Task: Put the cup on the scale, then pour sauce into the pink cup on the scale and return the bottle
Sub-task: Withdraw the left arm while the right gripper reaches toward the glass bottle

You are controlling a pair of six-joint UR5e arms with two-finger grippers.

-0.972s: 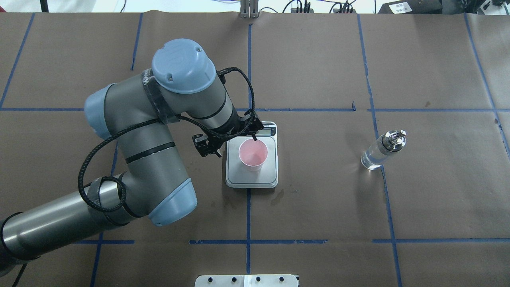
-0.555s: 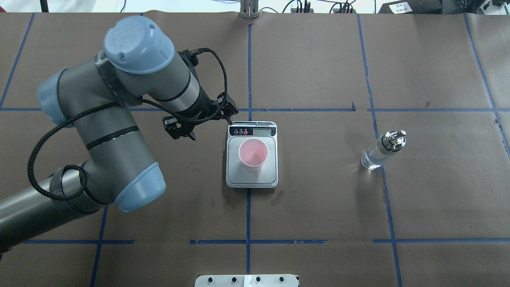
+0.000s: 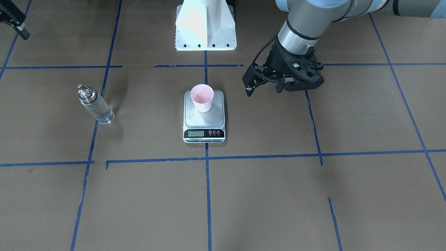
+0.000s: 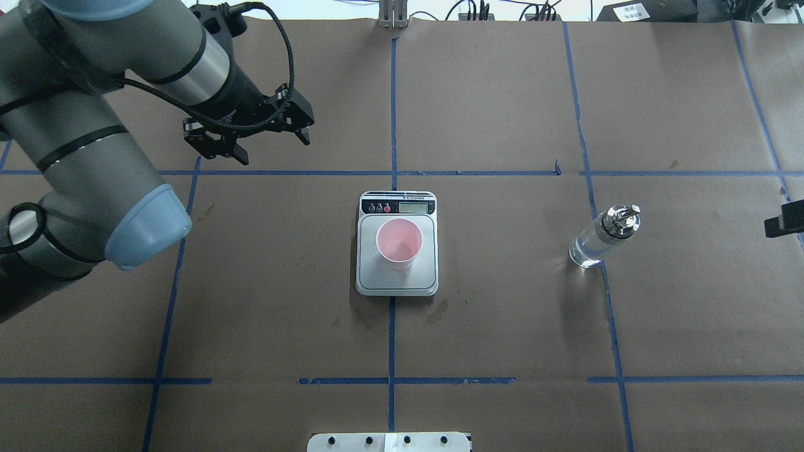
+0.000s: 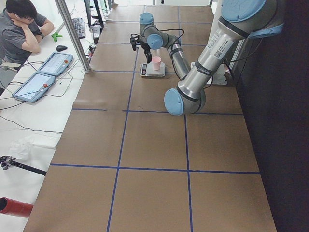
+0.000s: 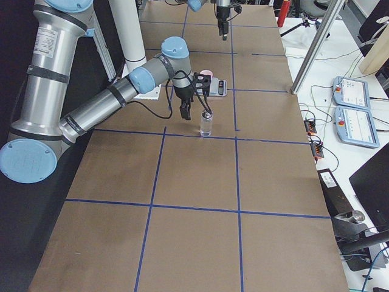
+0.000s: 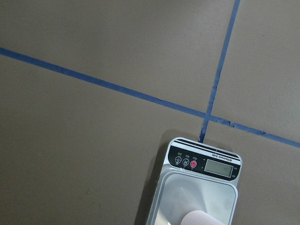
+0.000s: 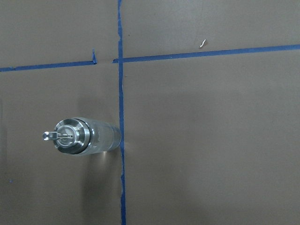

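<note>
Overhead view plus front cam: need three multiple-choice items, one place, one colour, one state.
1. Where is the cup?
A. far right of the view
B. on the platform of the scale
C. bottom edge of the view

2. What colour are the tape lines?
A. red
B. yellow
C. blue

3. The left gripper is:
A. open and empty
B. shut on the cup
C. shut, empty

Answers:
1 B, it stands upright on the steel platform.
2 C, every line is blue.
3 A, its jaws stand apart with nothing between them.
</note>
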